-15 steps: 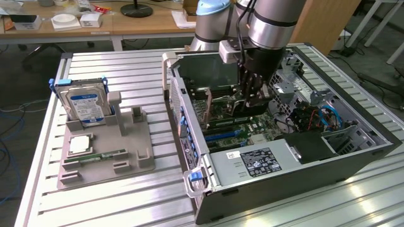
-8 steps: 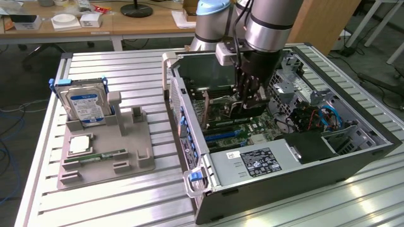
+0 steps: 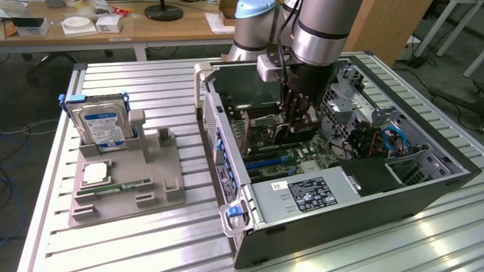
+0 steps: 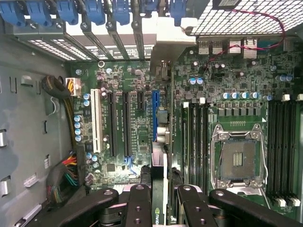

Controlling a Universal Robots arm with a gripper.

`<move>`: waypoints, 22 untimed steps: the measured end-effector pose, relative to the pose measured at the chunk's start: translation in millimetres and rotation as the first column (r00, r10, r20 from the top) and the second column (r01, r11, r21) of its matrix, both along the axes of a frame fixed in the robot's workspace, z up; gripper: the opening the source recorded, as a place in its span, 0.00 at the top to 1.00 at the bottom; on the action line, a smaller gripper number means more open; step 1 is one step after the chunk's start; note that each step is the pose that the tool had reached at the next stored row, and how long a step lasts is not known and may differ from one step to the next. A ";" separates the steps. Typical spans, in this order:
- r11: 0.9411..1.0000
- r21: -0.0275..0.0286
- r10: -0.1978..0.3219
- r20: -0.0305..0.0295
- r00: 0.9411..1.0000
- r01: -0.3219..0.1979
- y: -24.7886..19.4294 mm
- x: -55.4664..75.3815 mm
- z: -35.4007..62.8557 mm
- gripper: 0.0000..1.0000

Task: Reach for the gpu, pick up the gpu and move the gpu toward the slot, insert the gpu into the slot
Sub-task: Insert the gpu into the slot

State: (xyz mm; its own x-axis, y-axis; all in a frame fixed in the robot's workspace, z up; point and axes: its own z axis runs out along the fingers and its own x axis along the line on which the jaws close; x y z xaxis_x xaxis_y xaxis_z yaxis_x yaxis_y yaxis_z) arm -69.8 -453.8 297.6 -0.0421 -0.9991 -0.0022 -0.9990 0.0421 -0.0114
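The claw (image 4: pixel 158 193) grips the gpu (image 4: pixel 159 165) by its flat sides, holding it edge-on inside the computer case (image 3: pixel 423 187), over and in line with the blue slot (image 4: pixel 155 113).

Showing wooden desks (image 3: pixel 174 28) well beyond the fingers (image 3: pixel 292 110), bearing white boxes (image 3: pixel 79 25) and a black round base (image 3: pixel 163 11); showing grey floor (image 3: pixel 30 85), blue cables (image 3: pixel 9 164); catching glare along ribbed counter (image 3: pixel 151 238).

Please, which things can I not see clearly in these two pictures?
- How high the gpu is above the blue slot: wrist view, the edge-on card hides its own lower edge.
- Most of the gpu: exterior view, behind the fingers.
- Print on the power supply label: exterior view, too small.
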 end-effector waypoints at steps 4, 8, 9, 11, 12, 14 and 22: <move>1.000 0.000 0.000 0.000 1.000 0.000 -0.1 -1.9 -2.2 0.74; 1.000 0.000 0.000 0.000 1.000 0.000 -0.1 -4.6 -4.5 0.74; 1.000 0.000 0.000 0.000 1.000 0.000 -0.1 -5.3 -5.1 0.74; 1.000 0.000 0.000 0.000 1.000 0.000 -0.1 -6.4 -6.2 0.74; 1.000 0.000 0.000 0.000 1.000 0.000 -0.1 -6.8 -6.8 0.74; 1.000 0.000 0.000 0.000 1.000 0.000 -0.5 -7.0 -7.8 0.74; 1.000 0.000 0.000 0.000 1.000 0.000 -1.6 -8.8 -11.4 0.74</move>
State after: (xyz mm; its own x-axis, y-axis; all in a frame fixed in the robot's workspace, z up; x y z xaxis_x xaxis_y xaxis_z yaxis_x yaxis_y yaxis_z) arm -78.6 -455.3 286.2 -0.0420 -0.9991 -0.0020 -0.9991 0.0421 -0.0113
